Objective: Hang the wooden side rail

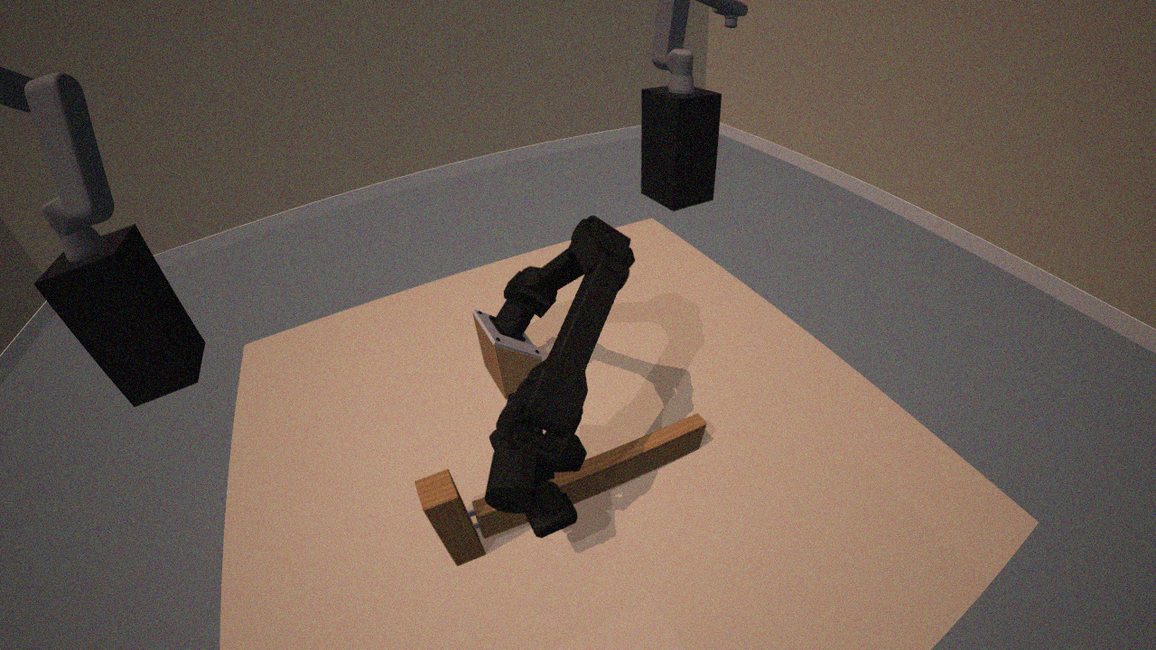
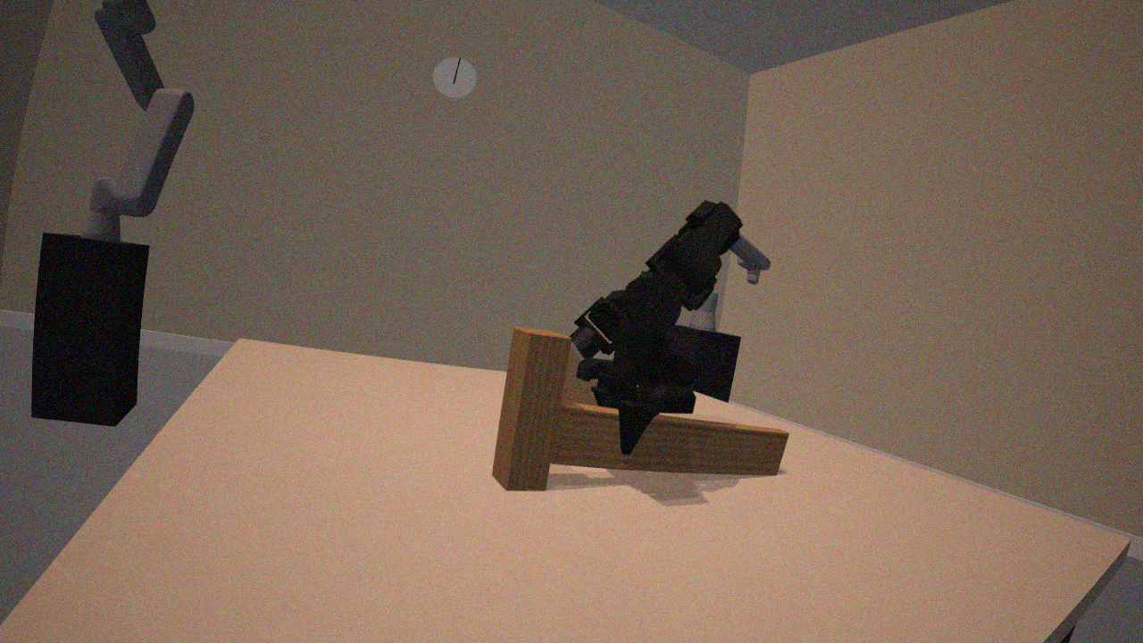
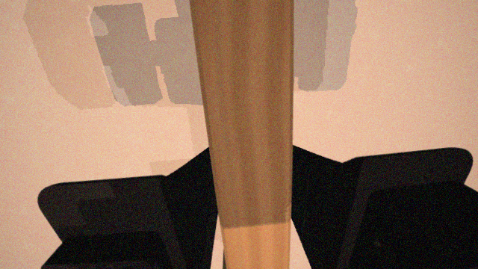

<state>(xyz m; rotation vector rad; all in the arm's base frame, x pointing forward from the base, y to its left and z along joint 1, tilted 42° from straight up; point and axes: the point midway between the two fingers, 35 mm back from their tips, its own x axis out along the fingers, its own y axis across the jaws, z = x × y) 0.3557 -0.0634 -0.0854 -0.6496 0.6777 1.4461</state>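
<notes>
Rail (image 1: 622,464) held tight in the gripper (image 1: 543,505), pinched from both sides near the post (image 1: 449,515) end. Seen from the top, lying on a slant from about 8 o'clock up to 2 o'clock. Far end down on the table (image 1: 808,525), well away from the post. Near end just beside the post, with small grey hooks (image 1: 475,518) showing in the thin gap between the two. Cannot tell if the hooks sit on the pins. Post standing straight up on the table at about 7 o'clock from the arm's base. In the wrist view, rail (image 3: 246,112) running up the middle, one black finger (image 3: 123,220) on each side, pressed against the wood.
</notes>
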